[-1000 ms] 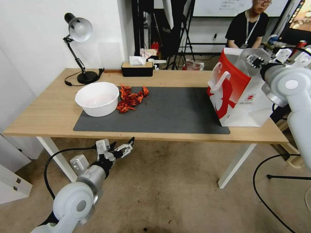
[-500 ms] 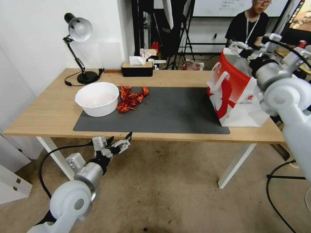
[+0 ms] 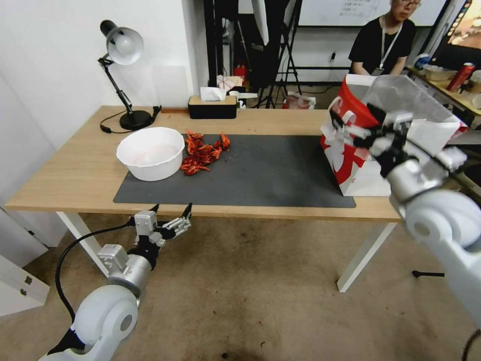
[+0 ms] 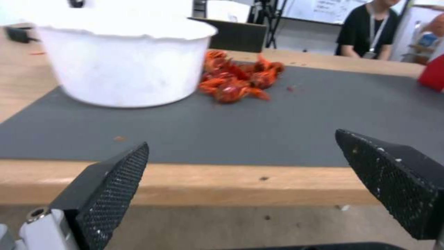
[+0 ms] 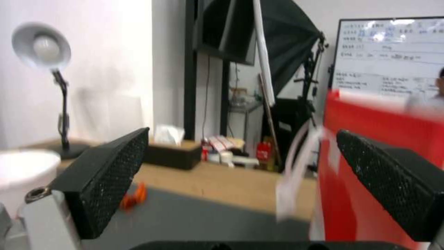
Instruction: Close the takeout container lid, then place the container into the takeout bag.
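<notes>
Two claws are up, both with fingers spread apart and holding nothing. My right claw (image 3: 356,129) hangs in front of the bag's (image 3: 358,165) red face, up near its white handle (image 3: 334,131), fingers pointing away from the bag toward the bowl. From my right wrist, the bag (image 5: 370,166) stands just beside one finger (image 5: 391,180), with the handle blurred between the fingers.

My left claw (image 3: 169,214) sits far from the bag, below the tabletop's (image 3: 75,170) near edge and in front of the mat (image 3: 270,175). From my left wrist, both fingers (image 4: 109,187) frame the tabletop edge (image 4: 208,184) and the mat (image 4: 277,118) beyond it.

The bag stands upright on the tabletop, its base partly on the mat's end, mouth open and silvery lining showing. I cannot see what lies inside it, so I cannot tell where the container is.

Well apart from the bag, at the mat's other end, stands a white bowl (image 3: 150,152), with a heap of red crayfish (image 3: 201,153) touching its bag-facing side. A lamp (image 3: 122,75) and a tissue box (image 3: 212,106) stand farther back.
</notes>
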`<state>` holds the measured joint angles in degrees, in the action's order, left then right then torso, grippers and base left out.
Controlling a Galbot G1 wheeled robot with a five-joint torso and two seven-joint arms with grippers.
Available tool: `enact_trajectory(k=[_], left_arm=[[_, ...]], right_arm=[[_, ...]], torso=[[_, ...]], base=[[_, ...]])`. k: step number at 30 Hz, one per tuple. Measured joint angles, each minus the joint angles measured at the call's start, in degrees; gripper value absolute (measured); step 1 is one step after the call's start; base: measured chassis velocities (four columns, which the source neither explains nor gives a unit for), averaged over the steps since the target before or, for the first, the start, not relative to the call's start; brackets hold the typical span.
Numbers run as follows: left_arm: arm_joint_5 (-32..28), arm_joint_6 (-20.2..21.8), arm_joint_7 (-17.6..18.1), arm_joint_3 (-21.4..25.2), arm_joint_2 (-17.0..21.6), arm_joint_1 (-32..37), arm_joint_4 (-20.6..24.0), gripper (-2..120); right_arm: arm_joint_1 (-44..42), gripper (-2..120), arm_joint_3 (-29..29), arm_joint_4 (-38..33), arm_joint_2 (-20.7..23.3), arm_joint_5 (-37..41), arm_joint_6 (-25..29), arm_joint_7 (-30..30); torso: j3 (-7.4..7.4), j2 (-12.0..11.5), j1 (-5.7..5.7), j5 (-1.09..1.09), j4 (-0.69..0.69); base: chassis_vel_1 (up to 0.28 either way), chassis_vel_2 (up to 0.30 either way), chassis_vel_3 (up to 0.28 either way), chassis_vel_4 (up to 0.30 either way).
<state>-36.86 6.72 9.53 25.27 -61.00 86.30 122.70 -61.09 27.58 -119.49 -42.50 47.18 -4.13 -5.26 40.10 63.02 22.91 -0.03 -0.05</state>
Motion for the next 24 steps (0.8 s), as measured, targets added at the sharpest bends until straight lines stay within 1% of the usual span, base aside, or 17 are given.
enact_trajectory(k=[1, 2, 3, 5, 6, 7, 8, 9, 10, 11, 12, 14, 16, 18, 24], left_arm=[[0.0, 0.0, 0.0, 0.0, 0.0, 0.0, 0.0, 100], [1.3, -0.7, 0.3, 0.4, -0.2, 0.8, -0.1, 100], [1.8, -1.1, 0.5, 0.9, -0.4, 1.5, -0.2, 100], [2.0, -1.2, 0.7, 1.2, -0.5, 1.7, -0.2, 100], [3.0, -2.0, 1.0, 1.8, -0.9, 2.5, -0.3, 100], [3.8, -2.2, 0.6, 2.2, -1.1, 3.1, -0.3, 100], [3.8, -2.2, 0.6, 2.2, -1.1, 3.1, -0.3, 100], [5.0, -2.7, -0.1, 2.4, -1.2, 3.7, -0.4, 100], [5.9, -3.5, -0.5, 2.5, -1.5, 4.3, -0.7, 100], [6.2, -3.8, -0.2, 2.5, -1.9, 4.5, -0.8, 100], [6.2, -3.8, -0.2, 2.5, -1.9, 4.5, -0.8, 100], [7.3, -4.7, 0.5, 2.3, -2.5, 5.1, -1.0, 100], [7.7, -5.0, 0.8, 2.2, -2.8, 5.4, -1.1, 100], [9.0, -6.0, 1.6, 1.5, -3.4, 6.0, -1.5, 100], [9.5, -7.7, 1.9, 0.1, -4.1, 6.5, -2.5, 100]], right_arm=[[0.0, 100, 0.0, 0.0, 0.0, 0.0, 0.0, 0.0], [-3.1, 100, 1.1, -0.8, -0.7, -1.7, 0.8, 0.3], [-6.9, 100, 2.3, -1.6, -1.7, -4.0, 1.9, 0.6], [-8.5, 100, 2.8, -1.8, -2.2, -5.1, 2.4, 0.7], [-14.3, 100, 4.1, -2.6, -4.5, -8.9, 4.4, 0.8], [-17.7, 100, 4.9, -3.0, -6.3, -12.0, 6.1, 0.4], [-17.7, 100, 4.9, -3.0, -6.3, -12.0, 6.1, 0.4], [-21.2, 100, 5.4, -3.3, -8.7, -15.2, 8.4, -0.2], [-24.9, 100, 6.0, -3.6, -11.7, -17.8, 10.2, -0.7], [-27.9, 100, 6.1, -3.7, -14.2, -19.6, 11.9, -0.8], [-27.9, 100, 6.1, -3.7, -14.2, -19.6, 11.9, -0.8], [-32.6, 100, 6.1, -3.4, -17.6, -22.2, 14.5, -0.9], [-33.8, 100, 5.9, -3.3, -18.4, -22.7, 15.1, -0.9], [-36.4, 100, 5.2, -3.0, -20.4, -23.1, 16.0, -1.3], [-37.2, 100, 3.9, -2.0, -21.8, -23.3, 16.2, -1.8]], torso=[[0.00, 0.0, 0.00, 0.00, 0.00], [0.00, 0.0, 0.00, 0.04, 0.06], [0.00, 0.0, 0.00, 0.04, 0.07], [0.00, 0.0, 0.01, 0.01, 0.07], [0.00, 0.0, 0.00, 0.04, 0.04], [0.00, 0.0, 0.00, 0.02, 0.05], [0.00, 0.0, 0.00, 0.02, 0.05], [0.00, 0.0, 0.00, 0.04, 0.04], [0.00, 0.0, 0.00, 0.02, 0.05], [-0.01, 0.0, 0.00, 0.03, 0.04], [-0.01, 0.0, 0.00, 0.03, 0.04], [-0.01, 0.0, 0.00, 0.02, 0.04], [0.00, 0.0, 0.00, 0.03, 0.03], [-0.01, 0.0, -0.01, 0.02, 0.04], [0.00, 0.0, 0.01, 0.02, 0.05]], base=[[0.000, 0.000, 0.000, 0.000], [0.000, 0.000, 0.000, 0.000], [0.000, 0.000, 0.000, 0.000], [0.000, 0.000, 0.000, 0.000], [0.000, 0.000, 0.000, 0.000], [0.000, 0.000, 0.000, 0.000], [0.000, 0.000, 0.000, 0.000], [0.000, 0.000, 0.000, 0.000], [0.000, 0.000, 0.000, 0.000], [0.000, 0.000, 0.000, 0.000], [0.000, 0.000, 0.000, 0.000], [0.000, 0.000, 0.000, 0.000], [0.000, 0.000, 0.000, 0.000], [0.000, 0.000, 0.000, 0.000], [0.000, 0.000, 0.000, 0.000]])
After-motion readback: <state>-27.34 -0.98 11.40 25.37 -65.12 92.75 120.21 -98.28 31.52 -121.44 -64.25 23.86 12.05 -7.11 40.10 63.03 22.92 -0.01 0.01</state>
